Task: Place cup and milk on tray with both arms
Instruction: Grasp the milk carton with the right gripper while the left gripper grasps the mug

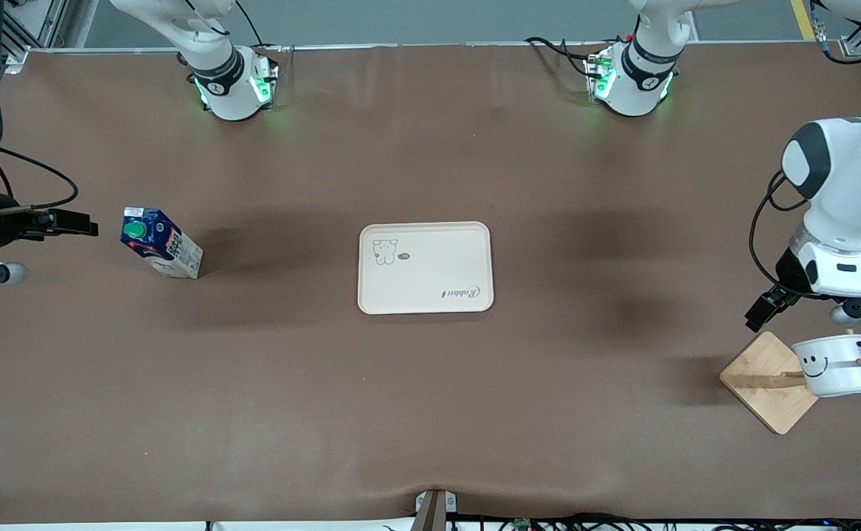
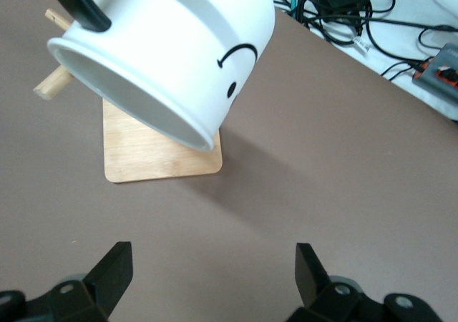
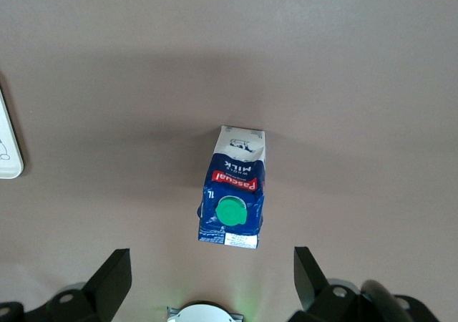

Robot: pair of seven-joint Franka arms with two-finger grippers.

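The cream tray [image 1: 424, 269] lies flat at the table's middle; its corner shows in the right wrist view [image 3: 7, 150]. The dark-blue milk [image 1: 161, 243] with a green cap stands toward the right arm's end. My right gripper [image 1: 68, 220] hangs open and empty over the table beside it; in the right wrist view the milk [image 3: 232, 193] is apart from the gripper [image 3: 212, 268]. The white smiley cup [image 1: 836, 365] hangs tilted on a wooden peg at the left arm's end. My left gripper [image 1: 766, 308] is open and empty just above the stand; the cup [image 2: 164, 57] is clear of the gripper [image 2: 212, 265].
The cup's wooden stand has a square base [image 1: 769, 383] [image 2: 157, 150] and pegs [image 2: 54, 86]. The arm bases [image 1: 234, 85] [image 1: 633, 81] stand along the table's edge farthest from the front camera. Cables [image 2: 358, 14] lie off the table edge near the stand.
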